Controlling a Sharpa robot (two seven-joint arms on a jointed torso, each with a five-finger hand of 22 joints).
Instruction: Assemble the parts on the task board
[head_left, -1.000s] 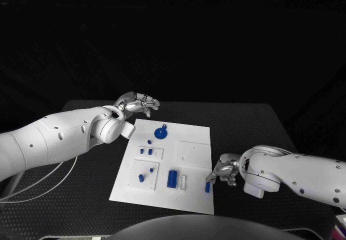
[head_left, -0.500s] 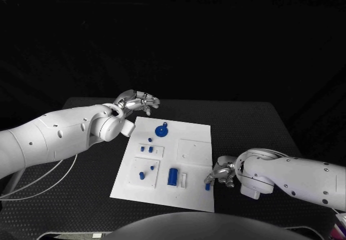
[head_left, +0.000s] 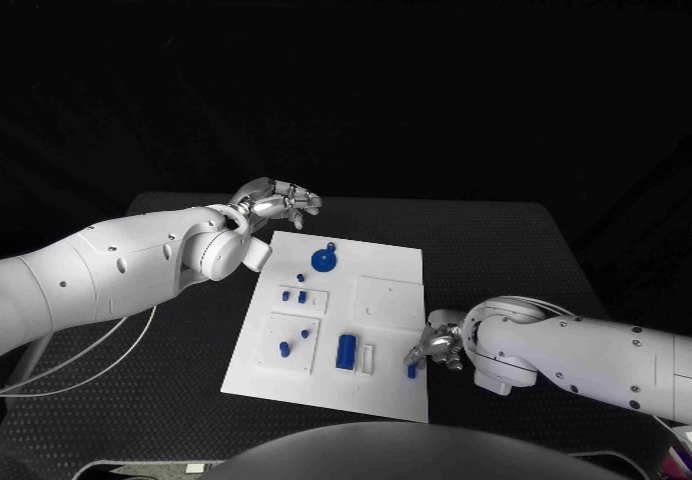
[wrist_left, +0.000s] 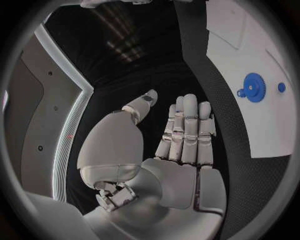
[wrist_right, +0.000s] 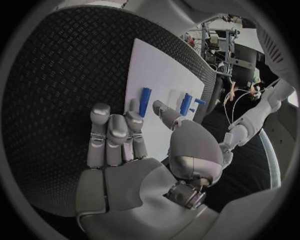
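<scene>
Left hand: I see my left hand (head_left: 277, 204) above the worktop (head_left: 490, 240) just beyond the task board's far left corner, fingers slightly bent and together, nothing in it.
Right hand: my right hand (head_left: 440, 345) sits at the board's right edge near the front; its fingers (wrist_right: 111, 132) lie bent side by side, the thumb reaching toward a small blue peg (head_left: 411, 370). I cannot tell whether it touches the peg.
Task board: the task board (head_left: 389, 260) lies flat mid-worktop.
Parts: a round blue gear (head_left: 325, 260) lies near the far edge, a tiny blue knob (wrist_left: 282, 87) beside it; two small pieces (head_left: 293, 296) sit in a left plate; a blue cylinder (head_left: 346, 352) lies toward the front.
</scene>
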